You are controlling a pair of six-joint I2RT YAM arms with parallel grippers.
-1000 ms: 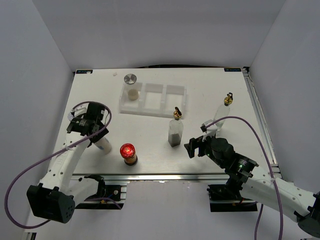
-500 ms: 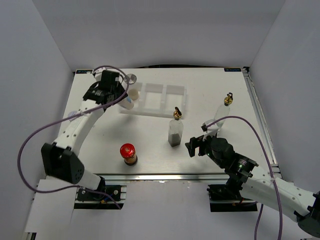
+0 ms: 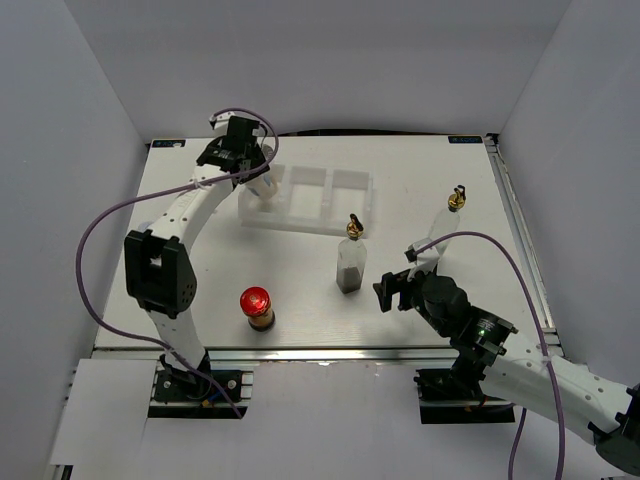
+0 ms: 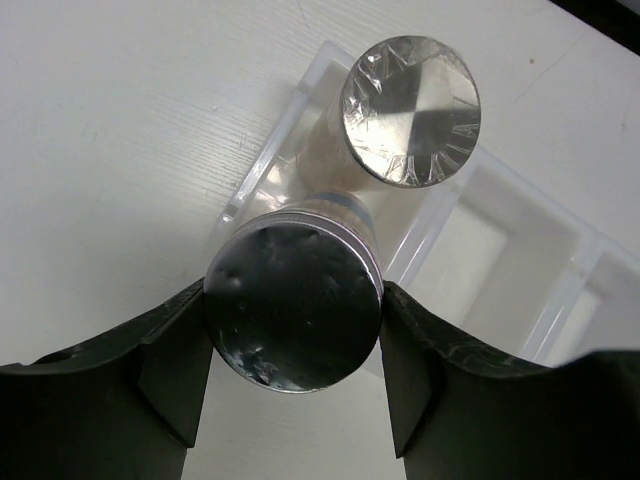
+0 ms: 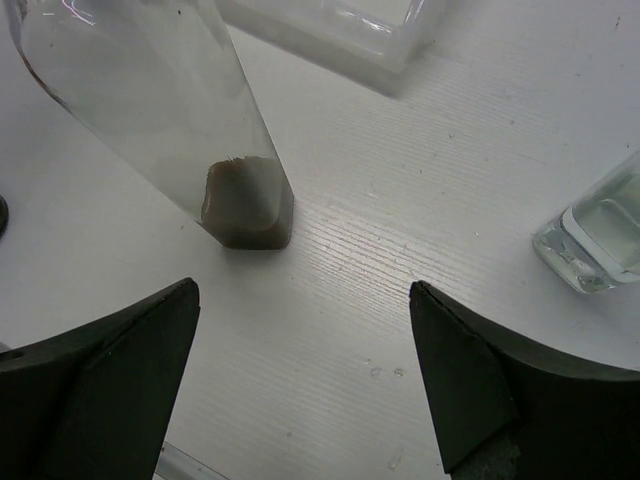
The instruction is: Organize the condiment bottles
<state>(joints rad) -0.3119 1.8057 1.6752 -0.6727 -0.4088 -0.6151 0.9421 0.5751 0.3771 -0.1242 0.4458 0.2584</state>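
Observation:
My left gripper (image 3: 256, 176) is shut on a silver-lidded jar (image 4: 292, 300), held over the left end of the white tray (image 3: 322, 205). A second silver-lidded jar (image 4: 410, 110) stands in the tray's left compartment just beyond it. A red-lidded jar (image 3: 255, 303) stands near the front edge. A glass bottle with a gold spout and brown contents (image 3: 350, 262) stands mid-table; its base shows in the right wrist view (image 5: 248, 205). A clear gold-spout bottle (image 3: 447, 220) stands to the right. My right gripper (image 3: 392, 295) is open and empty, near the brown bottle.
The tray's other two compartments (image 3: 352, 190) hold nothing. The clear bottle's base (image 5: 600, 235) lies right of my right gripper's open fingers (image 5: 110, 380). The tray's corner (image 5: 340, 30) is beyond the brown bottle. White walls enclose the table.
My left arm has swung from the front left of the table to the tray's left end, carrying the silver-lidded jar. The right arm has barely moved.

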